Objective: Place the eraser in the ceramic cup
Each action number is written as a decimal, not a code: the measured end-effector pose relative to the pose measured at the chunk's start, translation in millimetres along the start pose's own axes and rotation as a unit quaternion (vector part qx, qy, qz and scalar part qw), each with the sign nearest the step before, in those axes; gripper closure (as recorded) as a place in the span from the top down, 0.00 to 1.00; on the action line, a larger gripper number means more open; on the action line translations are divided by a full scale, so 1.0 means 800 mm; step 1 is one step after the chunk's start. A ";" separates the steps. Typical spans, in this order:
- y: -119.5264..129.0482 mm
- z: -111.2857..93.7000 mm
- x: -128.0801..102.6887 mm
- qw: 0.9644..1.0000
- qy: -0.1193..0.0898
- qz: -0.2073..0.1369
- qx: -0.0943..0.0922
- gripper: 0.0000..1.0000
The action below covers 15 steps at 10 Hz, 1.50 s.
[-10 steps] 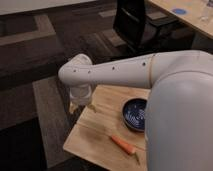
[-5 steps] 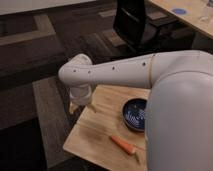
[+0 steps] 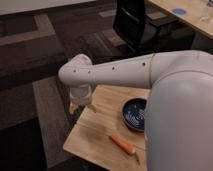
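Note:
My white arm reaches across the view from the right to the far left corner of the small wooden table [image 3: 100, 132]. My gripper [image 3: 78, 104] hangs down from the wrist over that corner. Both its fingers show below the wrist housing. The eraser is not in view. The ceramic cup is not in view either; the arm may hide it.
A wide dark blue patterned bowl [image 3: 135, 113] sits on the table's right side, partly behind my arm. An orange carrot [image 3: 123, 144] lies near the front edge. A black office chair [image 3: 137, 22] stands behind on the carpet, and a long desk [image 3: 185, 12] is at the top right.

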State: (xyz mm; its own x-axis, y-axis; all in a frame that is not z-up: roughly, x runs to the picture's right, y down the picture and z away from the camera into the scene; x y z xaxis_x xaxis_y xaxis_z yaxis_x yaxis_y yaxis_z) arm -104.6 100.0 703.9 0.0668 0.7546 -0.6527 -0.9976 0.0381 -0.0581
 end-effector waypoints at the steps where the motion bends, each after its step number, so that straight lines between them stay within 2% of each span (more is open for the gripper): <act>1: 0.000 0.000 0.000 1.000 0.000 0.000 0.000 0.65; 4: -0.002 0.000 -0.001 1.000 -0.001 0.000 0.002 0.65; 6: -0.023 -0.006 -0.009 1.000 -0.010 0.002 0.018 0.65; 9: -0.111 -0.035 -0.024 0.999 -0.020 0.012 0.049 0.65; 10: -0.138 -0.042 -0.027 0.998 -0.020 -0.002 0.060 0.65; 12: -0.207 -0.055 -0.021 0.997 -0.004 -0.045 0.067 0.65; 14: -0.236 -0.060 -0.016 0.996 0.007 -0.062 0.066 0.65; 15: -0.235 -0.060 -0.016 0.996 0.007 -0.062 0.066 0.65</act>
State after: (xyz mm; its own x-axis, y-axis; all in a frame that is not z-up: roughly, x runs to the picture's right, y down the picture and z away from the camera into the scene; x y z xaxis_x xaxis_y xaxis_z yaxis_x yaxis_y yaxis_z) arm 83.0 51.5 686.9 0.1897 0.7299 -0.6567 -0.9752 0.2179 -0.0396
